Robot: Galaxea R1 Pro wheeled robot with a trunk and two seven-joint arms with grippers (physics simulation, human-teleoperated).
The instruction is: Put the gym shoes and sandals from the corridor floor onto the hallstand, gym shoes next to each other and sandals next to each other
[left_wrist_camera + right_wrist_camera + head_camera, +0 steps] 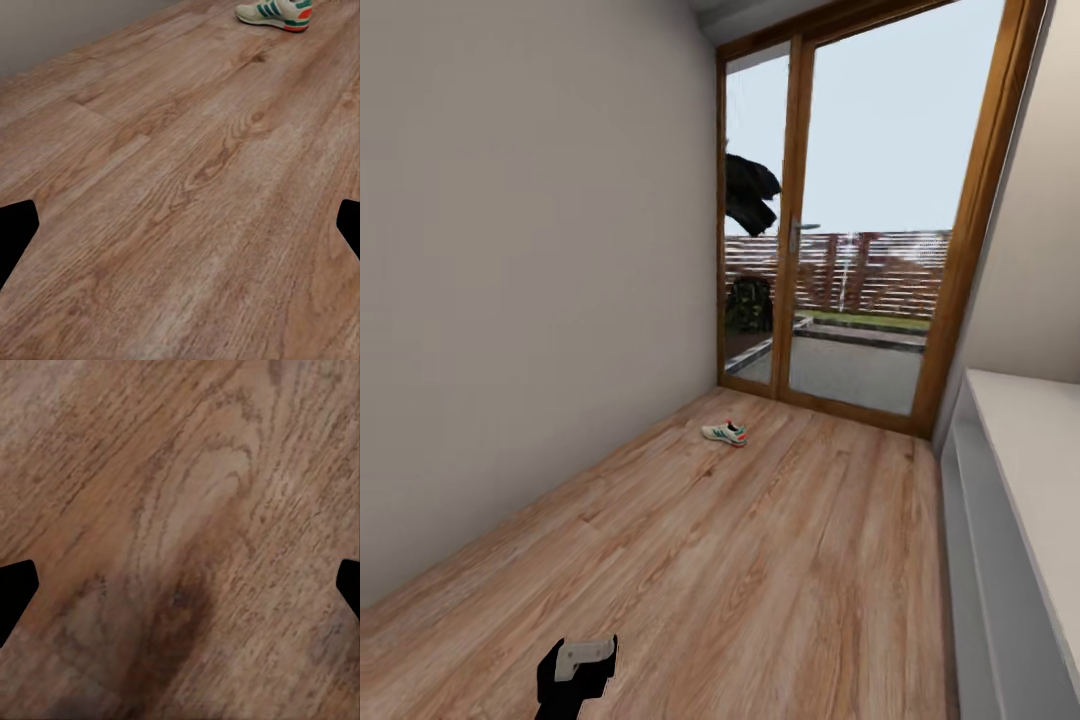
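One gym shoe (724, 432), cream-white with green stripes and a red-orange heel, lies on the corridor floor (760, 560) far ahead, near the glass door. The same shoe (276, 13) sits at the edge of the left wrist view, well beyond my open left gripper (180, 225), which holds nothing. The left arm's end (575, 668) hangs low over the near floor. My right gripper (180, 585) is open over bare wood planks (187, 510). The light-grey hallstand (1015, 450) runs along the right wall. The sandals are out of view.
A wood-framed glass door (840, 250) closes the corridor's far end. A plain wall (530, 300) runs along the left. Wide plank floor lies between me and the shoe.
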